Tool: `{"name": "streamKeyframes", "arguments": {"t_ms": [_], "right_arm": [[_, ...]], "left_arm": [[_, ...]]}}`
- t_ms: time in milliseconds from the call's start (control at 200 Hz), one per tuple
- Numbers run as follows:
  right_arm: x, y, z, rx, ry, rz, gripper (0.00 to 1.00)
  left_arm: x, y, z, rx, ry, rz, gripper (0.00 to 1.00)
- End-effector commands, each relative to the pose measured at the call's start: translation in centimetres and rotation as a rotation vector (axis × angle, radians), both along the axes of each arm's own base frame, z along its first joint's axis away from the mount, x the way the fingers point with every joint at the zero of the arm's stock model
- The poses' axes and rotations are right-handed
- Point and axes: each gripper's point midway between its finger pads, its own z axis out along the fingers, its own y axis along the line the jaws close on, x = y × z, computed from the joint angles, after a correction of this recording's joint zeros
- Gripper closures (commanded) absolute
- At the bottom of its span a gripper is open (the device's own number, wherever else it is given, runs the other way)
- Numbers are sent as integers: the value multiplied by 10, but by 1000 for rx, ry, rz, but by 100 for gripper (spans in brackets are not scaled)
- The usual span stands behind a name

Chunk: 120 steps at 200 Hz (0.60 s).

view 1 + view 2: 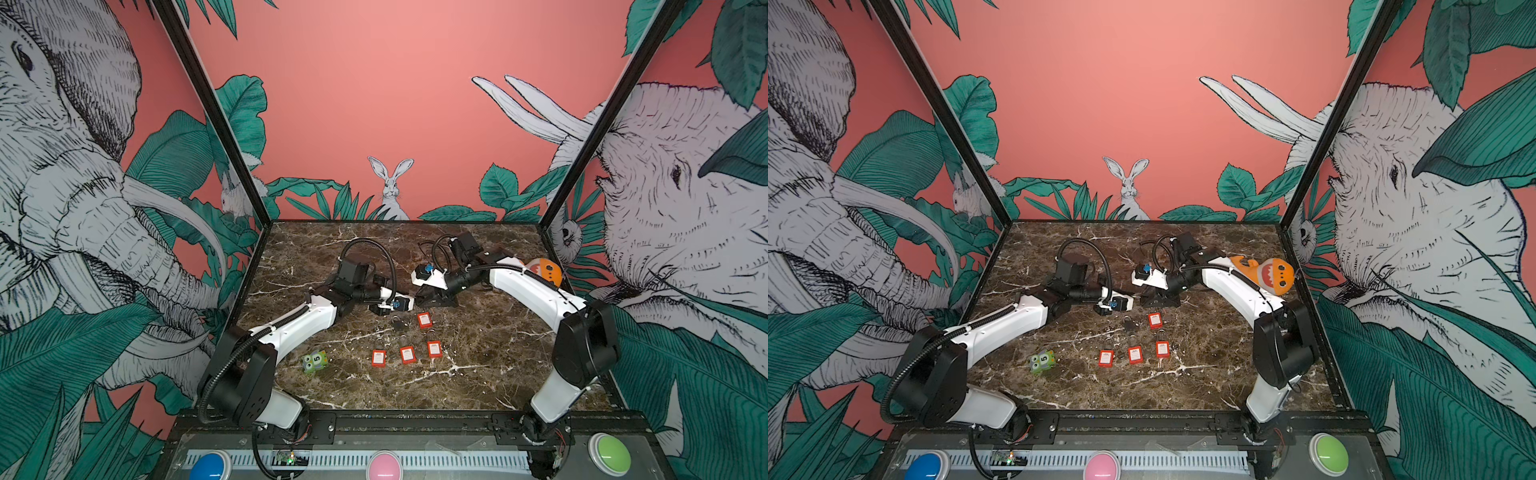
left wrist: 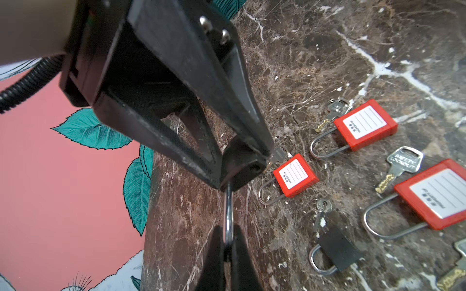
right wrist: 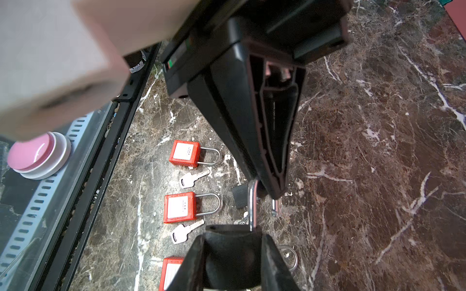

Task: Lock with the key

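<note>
A black padlock (image 3: pixel 230 254) hangs above the table between both arms. My right gripper (image 3: pixel 232 243) is shut on its body (image 2: pixel 239 166). My left gripper (image 2: pixel 228 249) is shut on its silver shackle (image 3: pixel 253 201), whose free end (image 3: pixel 274 207) stands out of the body. In both top views the two grippers meet mid-table, left (image 1: pixel 411 303) and right (image 1: pixel 423 299). Loose keys (image 2: pixel 401 166) lie on the marble beside several red padlocks (image 1: pixel 424 320). A second black padlock (image 2: pixel 338 249) with a key ring (image 2: pixel 322 205) lies just below the grippers.
A green toy block (image 1: pixel 315 361) sits at the front left of the marble table (image 1: pixel 478 374). An orange shark toy (image 1: pixel 544 270) lies behind the right arm. Blue (image 1: pixel 210 467), pink (image 1: pixel 384 465) and green (image 1: pixel 611 453) buttons line the front edge.
</note>
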Motion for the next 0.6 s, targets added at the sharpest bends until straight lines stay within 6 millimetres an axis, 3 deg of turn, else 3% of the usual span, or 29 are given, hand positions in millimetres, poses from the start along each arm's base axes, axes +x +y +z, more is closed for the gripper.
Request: {"name": "streamKeyframes", "arguments": {"t_ms": [0,140,225,430,595], "right_arm": [[-2,6,26,63,-26,35,61],[2,1,23,28,-40,19,35],[5,-6,26,6,-53,1,29],[12,-32,22,-63,-92,-90,30],[6,-40,14,-83,-75,-95,43]], "left_arm": [[-5,-4,15,-33,48,-4,100],[-5,-8,17,-79,193,42,100],[-5,-11,17,-98,282,63,100],[-4,-16,27,-174,511,89,100],[-7,-21,32,-222,631,71,100]]}}
